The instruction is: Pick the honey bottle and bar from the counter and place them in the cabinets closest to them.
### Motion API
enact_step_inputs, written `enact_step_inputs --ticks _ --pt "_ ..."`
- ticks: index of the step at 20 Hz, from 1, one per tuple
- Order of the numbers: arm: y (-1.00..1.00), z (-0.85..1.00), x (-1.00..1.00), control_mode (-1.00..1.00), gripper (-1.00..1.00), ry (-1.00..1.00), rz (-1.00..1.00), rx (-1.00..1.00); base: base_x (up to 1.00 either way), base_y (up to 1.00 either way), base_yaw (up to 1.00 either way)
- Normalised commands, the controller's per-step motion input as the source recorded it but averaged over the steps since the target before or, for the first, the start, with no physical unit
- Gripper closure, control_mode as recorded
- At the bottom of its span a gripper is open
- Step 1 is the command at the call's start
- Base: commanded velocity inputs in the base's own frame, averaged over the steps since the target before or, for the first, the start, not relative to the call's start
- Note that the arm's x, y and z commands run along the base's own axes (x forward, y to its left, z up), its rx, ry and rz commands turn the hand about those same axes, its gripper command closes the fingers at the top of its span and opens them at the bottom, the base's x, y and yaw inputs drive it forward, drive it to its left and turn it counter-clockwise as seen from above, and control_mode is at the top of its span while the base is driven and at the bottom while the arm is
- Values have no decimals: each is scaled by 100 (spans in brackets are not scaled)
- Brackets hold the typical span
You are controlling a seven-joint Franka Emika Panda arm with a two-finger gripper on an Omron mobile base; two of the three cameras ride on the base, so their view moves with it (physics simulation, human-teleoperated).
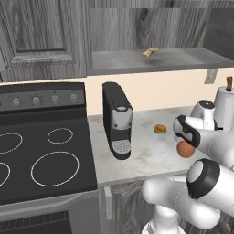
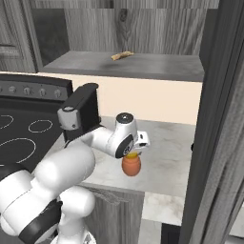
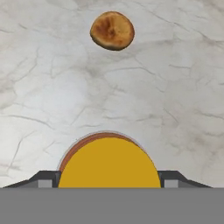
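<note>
The honey bottle (image 3: 108, 162) stands upright on the worktop (image 3: 52, 87) directly beneath the gripper (image 3: 108, 177), its jaws partly open with a fingertip at its three and nine o'clock flanks, contact unclear, while the pastry (image 3: 112, 30) lies toward twelve.

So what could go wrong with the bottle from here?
The gripper straddles the honey bottle on the counter, a finger on each side. The rounded bottle could slip out or tip as they close. The pastry lies just ahead; a nudged bottle could roll into it.
</note>
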Motion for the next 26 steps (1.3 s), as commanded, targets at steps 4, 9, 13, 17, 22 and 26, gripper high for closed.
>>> enact_step_inputs --ticks 4,9,13,17,22,26 --pt "1 53 0 -100 100 0 -6 0 0 0 0" --pt "1 67 0 -100 100 0 -6 0 0 0 0" --pt "0 73 0 -100 100 0 -5 0 0 0 0" --pt "0 71 0 -100 100 0 -5 0 0 0 0" --pt "0 69 0 -100 100 0 -3 0 0 0 0" --pt "0 69 0 -100 100 0 -3 0 0 0 0"
